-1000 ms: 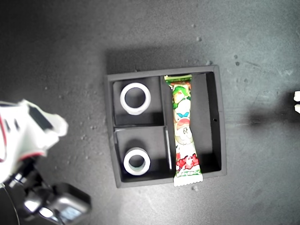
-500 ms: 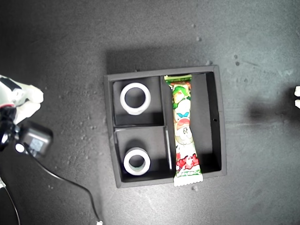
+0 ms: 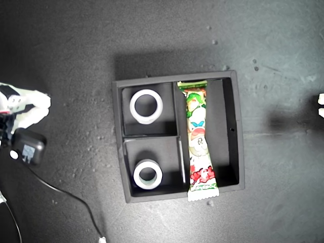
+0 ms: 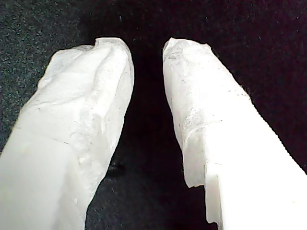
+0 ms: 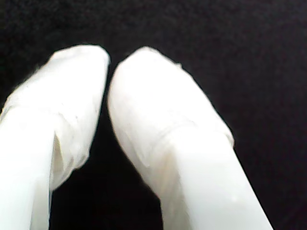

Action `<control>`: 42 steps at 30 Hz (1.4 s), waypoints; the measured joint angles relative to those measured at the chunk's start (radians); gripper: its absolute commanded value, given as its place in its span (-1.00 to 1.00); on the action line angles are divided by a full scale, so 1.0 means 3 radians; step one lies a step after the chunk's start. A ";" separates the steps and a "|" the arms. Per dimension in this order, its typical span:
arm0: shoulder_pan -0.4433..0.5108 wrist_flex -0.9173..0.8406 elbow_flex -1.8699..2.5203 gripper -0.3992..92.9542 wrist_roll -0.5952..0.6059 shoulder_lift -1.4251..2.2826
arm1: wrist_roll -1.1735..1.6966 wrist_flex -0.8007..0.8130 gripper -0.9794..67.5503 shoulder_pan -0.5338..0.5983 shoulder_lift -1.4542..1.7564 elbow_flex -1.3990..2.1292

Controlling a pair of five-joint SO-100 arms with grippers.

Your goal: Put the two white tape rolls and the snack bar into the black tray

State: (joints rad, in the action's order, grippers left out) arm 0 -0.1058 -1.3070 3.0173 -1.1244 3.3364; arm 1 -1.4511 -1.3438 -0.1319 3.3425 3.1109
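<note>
The black tray (image 3: 223, 136) lies in the middle of the exterior view. A white tape roll with a wide hole (image 3: 132, 107) sits in its upper small compartment. A thicker tape roll (image 3: 136, 174) sits in the lower small one. The snack bar (image 3: 198, 142) lies lengthwise in the long compartment, its lower crimped end resting over the tray wall. My first gripper (image 4: 147, 48) is open over bare dark mat, holding nothing. My second gripper (image 5: 109, 60) is shut and empty, also over bare mat. The wrist views do not tell which arm is which.
A white arm (image 3: 25, 106) with a black camera module (image 3: 28, 147) and a trailing cable (image 3: 66, 195) is at the exterior view's left edge. White gripper tips (image 3: 320, 100) peek in at the exterior view's right edge. Dark speckled mat surrounds the tray.
The arm at the exterior view's left has drawn back from the lower left toward the left edge. The tray, both rolls and the bar have not moved.
</note>
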 measured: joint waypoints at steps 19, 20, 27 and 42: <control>0.0266 -0.0159 0.0210 -0.99 -0.1084 0.0000 | 0.0000 0.0000 -0.84 0.0092 0.0000 0.0000; 0.0266 -0.0159 0.0210 -0.99 -0.0956 0.0000 | 0.0000 0.0000 -0.84 0.0092 0.0000 0.0000; 0.0266 -0.0159 0.0210 -0.99 -0.0675 0.0000 | 0.0000 0.0000 -0.84 0.0092 0.0000 0.0000; 0.0266 -0.0159 0.0210 -0.99 -0.0670 0.0000 | 0.0000 0.0000 -0.84 0.0092 0.0000 0.0000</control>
State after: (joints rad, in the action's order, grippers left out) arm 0 -0.0261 -1.3545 3.0802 -1.3254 3.3364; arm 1 -1.4511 -1.3438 -0.1043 3.3425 3.1109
